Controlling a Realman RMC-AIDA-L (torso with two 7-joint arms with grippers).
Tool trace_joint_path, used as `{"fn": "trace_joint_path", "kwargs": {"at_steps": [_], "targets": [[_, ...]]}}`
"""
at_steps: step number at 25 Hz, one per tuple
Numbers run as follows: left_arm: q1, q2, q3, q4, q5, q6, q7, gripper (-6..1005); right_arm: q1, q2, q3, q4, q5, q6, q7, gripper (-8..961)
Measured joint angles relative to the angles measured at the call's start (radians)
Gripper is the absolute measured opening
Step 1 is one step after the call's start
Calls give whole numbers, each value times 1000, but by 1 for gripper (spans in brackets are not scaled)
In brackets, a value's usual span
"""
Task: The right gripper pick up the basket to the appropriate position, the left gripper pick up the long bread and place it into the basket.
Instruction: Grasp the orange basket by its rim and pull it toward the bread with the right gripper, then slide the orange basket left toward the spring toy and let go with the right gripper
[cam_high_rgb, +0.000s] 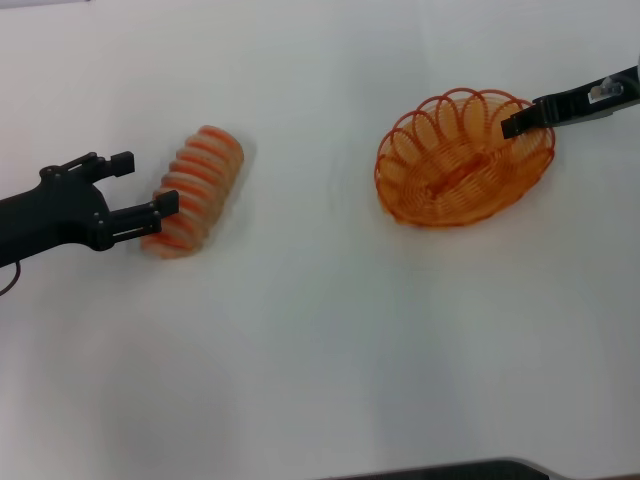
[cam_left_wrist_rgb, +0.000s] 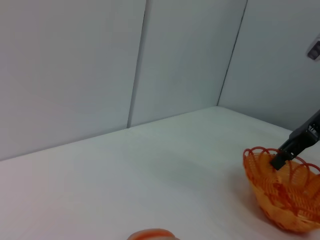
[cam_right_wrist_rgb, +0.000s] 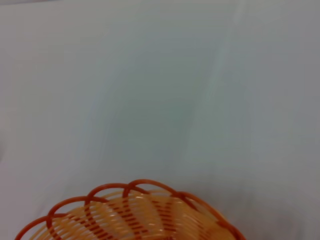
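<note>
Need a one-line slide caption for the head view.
Left gripper open beside the ridged tan-orange long bread; right gripper at the oval orange wire basket rim, white table.

left gripper (cam_high_rgb: 145, 188) at long bread (cam_high_rgb: 194, 190); right gripper (cam_high_rgb: 512, 124) on basket (cam_high_rgb: 462, 160) rim (tilted)

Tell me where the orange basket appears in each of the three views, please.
Head view: basket at upper right, right gripper at its rim.
Left wrist view: basket at lower right edge, same gripper on its rim.
Right wrist view: only its scalloped rim at the bottom.
Shared landmark: the white table.
</note>
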Motion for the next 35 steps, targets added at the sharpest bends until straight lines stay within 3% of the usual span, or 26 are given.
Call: {"fn": "trace_joint_path", "kwargs": {"at_steps": [12, 19, 25, 35], "targets": [[-3, -5, 0, 0, 1, -13, 5, 859, -2, 3, 3, 1, 2, 10, 28, 130], [-8, -10, 0, 0, 1, -14, 6, 860, -2, 3, 9, 0, 22, -4, 49, 116], [-13, -12, -5, 3, 0, -29, 6, 860, -4, 3, 11, 3, 136, -34, 52, 109], [-11, -13, -11, 23, -5, -57, 6, 859, 12, 22, 11, 74, 227, -16, 73, 103]]}}
